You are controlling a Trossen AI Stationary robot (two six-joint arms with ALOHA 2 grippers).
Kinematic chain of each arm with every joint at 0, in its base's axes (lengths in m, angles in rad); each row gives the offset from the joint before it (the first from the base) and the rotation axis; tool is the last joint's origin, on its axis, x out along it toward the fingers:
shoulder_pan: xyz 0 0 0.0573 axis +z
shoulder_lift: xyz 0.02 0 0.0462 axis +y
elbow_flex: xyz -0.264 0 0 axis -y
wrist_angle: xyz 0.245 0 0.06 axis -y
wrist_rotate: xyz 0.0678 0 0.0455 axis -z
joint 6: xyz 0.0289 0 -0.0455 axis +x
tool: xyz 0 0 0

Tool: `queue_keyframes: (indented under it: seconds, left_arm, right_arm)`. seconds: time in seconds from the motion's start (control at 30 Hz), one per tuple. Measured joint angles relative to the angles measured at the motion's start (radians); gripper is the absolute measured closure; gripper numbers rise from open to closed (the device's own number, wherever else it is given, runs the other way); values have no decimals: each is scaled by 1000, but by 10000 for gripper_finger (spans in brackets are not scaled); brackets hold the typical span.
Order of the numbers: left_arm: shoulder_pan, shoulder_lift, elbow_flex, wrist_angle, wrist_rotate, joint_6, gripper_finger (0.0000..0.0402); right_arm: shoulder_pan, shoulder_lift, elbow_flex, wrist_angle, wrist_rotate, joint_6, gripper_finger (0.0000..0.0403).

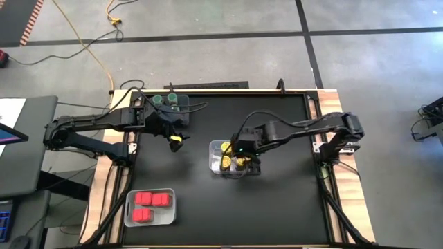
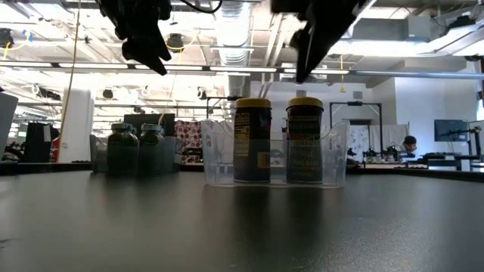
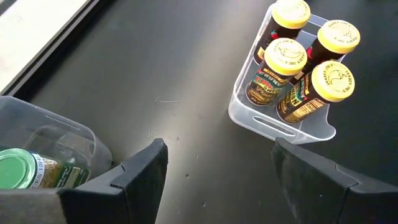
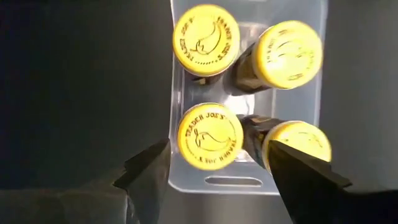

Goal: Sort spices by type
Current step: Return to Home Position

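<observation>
Several round yellow-lidded spice jars (image 4: 208, 135) stand upright in a clear bin (image 1: 216, 158) at the table's middle; they also show in the left wrist view (image 3: 283, 65) and the low view (image 2: 252, 140). My right gripper (image 4: 217, 145) hovers open and empty just above them, pointing down (image 1: 242, 163). My left gripper (image 1: 176, 142) is open and empty above bare table (image 3: 217, 152), between the yellow jars' bin and a bin of green-lidded jars (image 1: 169, 102) at the far left. Squarish red-topped jars (image 1: 151, 203) sit in a clear bin at the near left.
The green-lidded jars' bin shows beside my left gripper (image 3: 37, 155) and at the left in the low view (image 2: 136, 147). Bare black tabletop (image 1: 277, 200) spreads right of and nearer than the yellow jars' bin. A raised rail (image 1: 313, 111) edges the table.
</observation>
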Motion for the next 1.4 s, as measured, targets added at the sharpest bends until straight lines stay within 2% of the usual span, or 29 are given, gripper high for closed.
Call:
queue_keyframes:
  seconds: [0.23,0.57,0.73,1.03,1.2,1.27,1.4]
  left_arm:
    - [0,0,0,0,0,0,125]
    - [0,0,0,0,0,1,125]
    - [0,0,0,0,0,4,125]
    - [0,0,0,1,0,0,125]
    - [0,0,0,2,0,4,125]
    - [-1,0,0,5,0,61,125]
    - [-28,-5,-18,15,-2,105,125]
  right_arm:
    - [-14,-152,-49,9,1,31,106]
    - [-112,-376,-403,141,5,205,106]
    - [-150,-453,-506,120,5,262,106]
    - [-171,-478,-526,-96,6,265,106]
    - [-157,-475,-526,-84,7,239,106]
    - [-157,-475,-528,-73,7,231,106]
    - [-159,-501,-596,19,12,220,106]
